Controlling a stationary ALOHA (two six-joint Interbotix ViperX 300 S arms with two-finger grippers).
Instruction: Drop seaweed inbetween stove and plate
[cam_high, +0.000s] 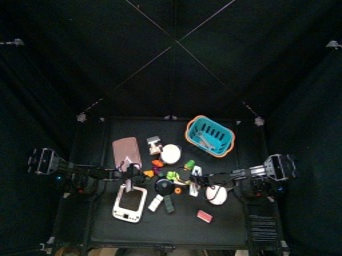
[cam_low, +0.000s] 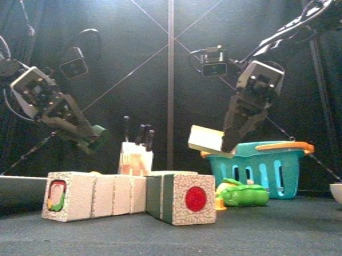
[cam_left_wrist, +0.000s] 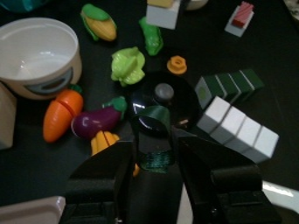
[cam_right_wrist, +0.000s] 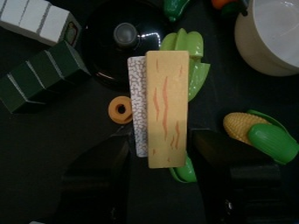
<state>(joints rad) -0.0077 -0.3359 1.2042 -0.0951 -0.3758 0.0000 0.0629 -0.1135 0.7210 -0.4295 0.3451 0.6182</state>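
Note:
My left gripper (cam_left_wrist: 152, 162) is shut on a small dark green piece, the seaweed (cam_left_wrist: 152, 129), held above the toy foods; in the front view it hangs at the left (cam_low: 88, 137). The white stove (cam_high: 130, 204) lies at the table's front left, just in front of the left gripper (cam_high: 131, 185). A white round plate (cam_high: 217, 196) lies at the front right. My right gripper (cam_right_wrist: 163, 162) is shut on a tan and white slab (cam_right_wrist: 162, 103) and holds it in the air (cam_low: 205, 138) beside the basket.
A teal basket (cam_high: 209, 132) stands at the back right and a pink slab (cam_high: 127, 150) at the back left. A white bowl (cam_left_wrist: 35, 52), carrot (cam_left_wrist: 59, 115), corn (cam_left_wrist: 100, 24), green and white roll blocks (cam_left_wrist: 228, 85) and other toy foods crowd the middle.

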